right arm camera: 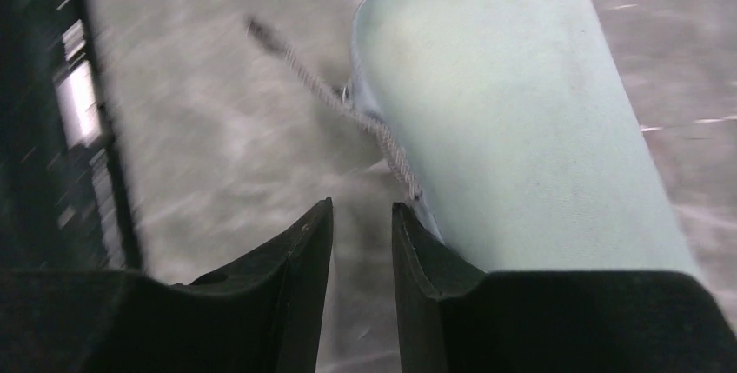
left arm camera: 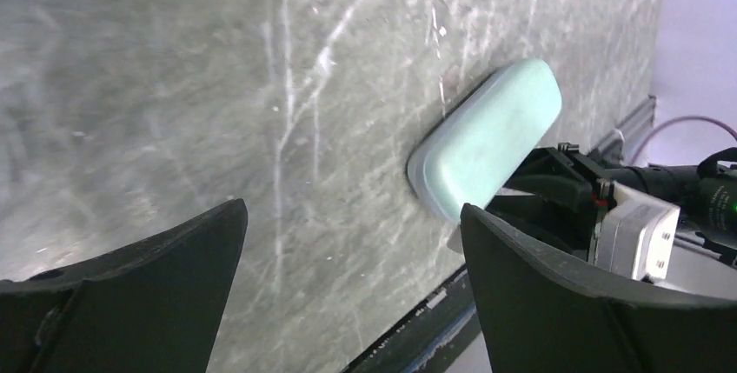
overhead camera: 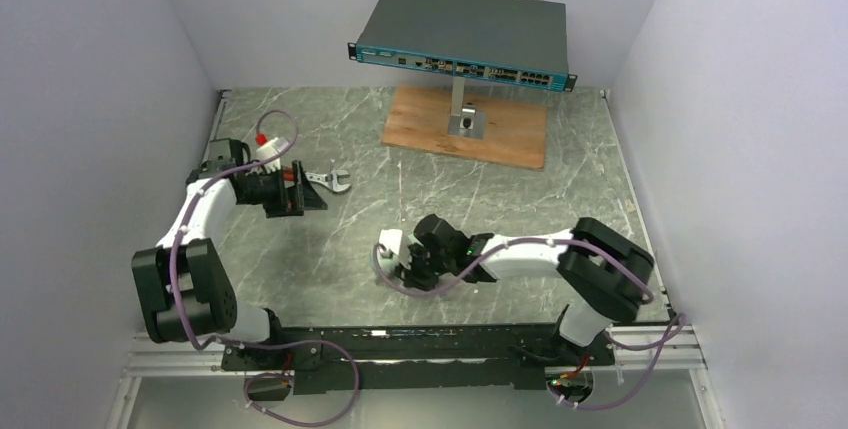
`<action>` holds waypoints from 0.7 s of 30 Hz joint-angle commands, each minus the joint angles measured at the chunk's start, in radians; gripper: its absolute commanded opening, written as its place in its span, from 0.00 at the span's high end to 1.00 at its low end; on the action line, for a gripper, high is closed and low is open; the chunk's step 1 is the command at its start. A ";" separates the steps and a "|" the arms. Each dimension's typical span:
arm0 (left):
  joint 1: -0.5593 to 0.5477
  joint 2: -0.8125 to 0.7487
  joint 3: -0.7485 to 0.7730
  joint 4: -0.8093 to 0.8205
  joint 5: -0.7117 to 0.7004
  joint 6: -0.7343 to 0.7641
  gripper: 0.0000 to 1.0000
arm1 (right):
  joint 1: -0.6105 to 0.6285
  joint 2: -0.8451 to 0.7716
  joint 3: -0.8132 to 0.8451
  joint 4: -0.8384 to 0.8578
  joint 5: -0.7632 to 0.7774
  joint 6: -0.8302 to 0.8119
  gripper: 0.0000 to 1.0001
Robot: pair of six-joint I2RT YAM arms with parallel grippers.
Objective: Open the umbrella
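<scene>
The umbrella itself does not show in any view. A mint-green oblong capsule case (left arm camera: 491, 134) lies on the marble table; it also shows pale in the top view (overhead camera: 390, 245) and large in the right wrist view (right arm camera: 513, 112). A grey cord (right arm camera: 348, 103) hangs from its zipper end. My right gripper (right arm camera: 361, 206) sits at the case's end, jaws a narrow gap apart and empty, the cord's tip just beside the right finger. It shows in the top view too (overhead camera: 412, 261). My left gripper (left arm camera: 352, 203) is wide open and empty, far left (overhead camera: 300, 191).
A wrench (overhead camera: 335, 181) lies beside the left gripper, and a red-capped white piece sits on top of that gripper. A network switch (overhead camera: 460, 34) on a stand rises from a wooden board (overhead camera: 500, 134) at the back. White walls enclose the table.
</scene>
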 commanded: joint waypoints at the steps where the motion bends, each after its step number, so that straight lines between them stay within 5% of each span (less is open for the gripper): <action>1: 0.038 -0.101 -0.002 0.059 -0.044 -0.041 0.02 | -0.077 0.092 0.127 0.236 0.192 0.172 0.66; 4: 0.038 -0.100 -0.032 0.099 -0.021 -0.096 0.01 | -0.148 0.111 0.151 0.217 0.140 0.087 0.65; 10: -0.035 -0.079 -0.086 0.318 0.051 -0.205 0.16 | -0.224 -0.012 0.110 0.021 -0.030 -0.133 0.63; 16: -0.152 -0.013 -0.061 0.413 0.030 -0.233 0.33 | -0.252 -0.239 0.111 -0.270 -0.152 -0.247 0.47; 21: -0.153 0.029 -0.012 0.382 0.049 -0.206 0.45 | -0.344 -0.247 0.204 -0.330 -0.159 -0.247 0.40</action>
